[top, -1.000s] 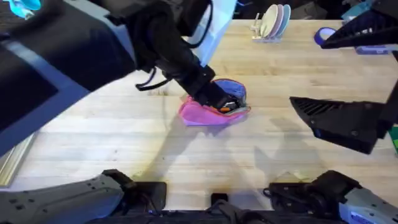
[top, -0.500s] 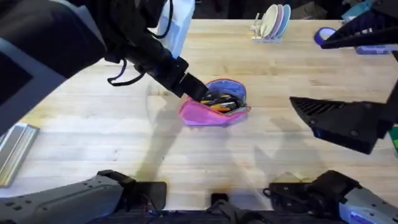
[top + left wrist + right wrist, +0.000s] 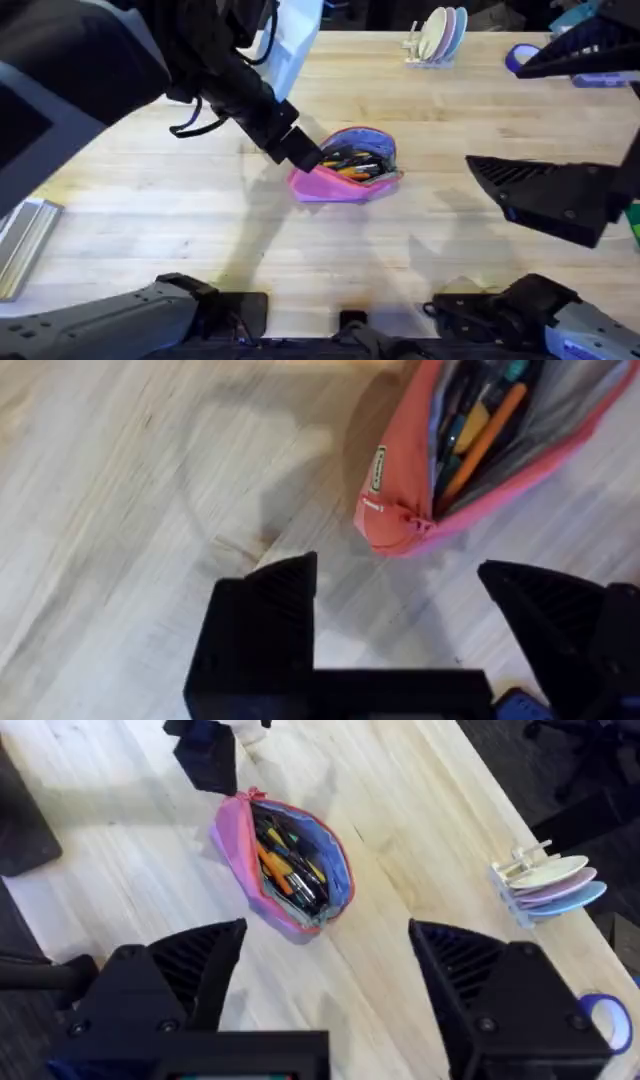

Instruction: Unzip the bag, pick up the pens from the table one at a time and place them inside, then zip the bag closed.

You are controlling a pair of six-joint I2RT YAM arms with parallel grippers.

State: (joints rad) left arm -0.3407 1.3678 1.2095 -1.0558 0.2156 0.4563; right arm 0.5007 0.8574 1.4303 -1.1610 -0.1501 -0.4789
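Since a second ago the left gripper (image 3: pixel 305 156) has moved left from above the pink pouch (image 3: pixel 345 165) and is held open and empty at its end. The right gripper (image 3: pixel 325 955) is held open, well apart. The pens (image 3: pixel 478 435) are seen inside the gaping pouch mid-bench (image 3: pixel 450 260); zipping is judged the remaining step.

The left arm stretches from the near left out over the middle of the tabletop, its black two-finger left gripper (image 3: pixel 303 154) angled downward with fingers (image 3: pixel 265 620) spread wide apart, holding nothing. The black right gripper (image 3: pixel 325 985) hangs high at the right side, fingers likewise parted and empty.
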